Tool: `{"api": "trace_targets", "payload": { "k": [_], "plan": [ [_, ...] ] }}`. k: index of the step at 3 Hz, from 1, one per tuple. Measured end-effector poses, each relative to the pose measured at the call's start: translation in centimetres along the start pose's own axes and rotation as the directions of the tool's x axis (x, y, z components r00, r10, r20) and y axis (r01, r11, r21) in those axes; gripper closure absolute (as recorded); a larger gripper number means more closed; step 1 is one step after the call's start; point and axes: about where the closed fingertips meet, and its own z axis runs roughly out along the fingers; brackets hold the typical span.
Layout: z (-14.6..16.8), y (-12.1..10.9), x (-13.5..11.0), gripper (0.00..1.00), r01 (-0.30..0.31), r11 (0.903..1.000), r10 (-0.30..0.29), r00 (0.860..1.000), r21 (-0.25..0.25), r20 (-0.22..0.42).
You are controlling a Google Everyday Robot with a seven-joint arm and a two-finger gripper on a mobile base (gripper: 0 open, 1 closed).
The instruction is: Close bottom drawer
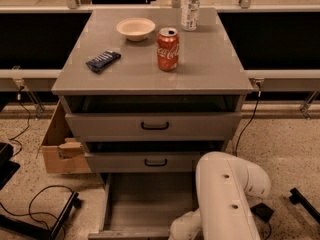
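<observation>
The bottom drawer (145, 204) of the grey cabinet is pulled far out toward me, its empty inside showing and its front at the frame's lower edge; its handle is out of view. The top drawer (154, 126) and middle drawer (150, 161) above it stand slightly out, each with a black loop handle. My white arm (225, 199) rises at the lower right beside the open drawer. The gripper is below the frame edge and out of view.
On the cabinet top (210, 59) stand a red soda can (168, 49), a white bowl (136, 28), a dark snack bar (103, 60) and a clear bottle (190, 1). A cardboard box (57, 144) sits left of the cabinet. Cables (35, 199) lie on the floor.
</observation>
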Motion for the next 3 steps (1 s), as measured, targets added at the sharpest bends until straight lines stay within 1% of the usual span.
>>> {"api": "trace_targets", "payload": {
  "k": [1, 2, 3],
  "plan": [
    [-1.0, -2.1, -1.3, 1.00, 0.019, 0.9983, -0.021, 0.999, 0.054, 0.029],
    [-3.6, -5.3, -3.1, 1.00, 0.047, 0.9900, -0.055, 0.997, 0.133, 0.057],
    [-7.0, -8.4, -6.0, 1.00, 0.090, 0.9701, -0.109, 0.991, 0.226, 0.074]
  ]
}}
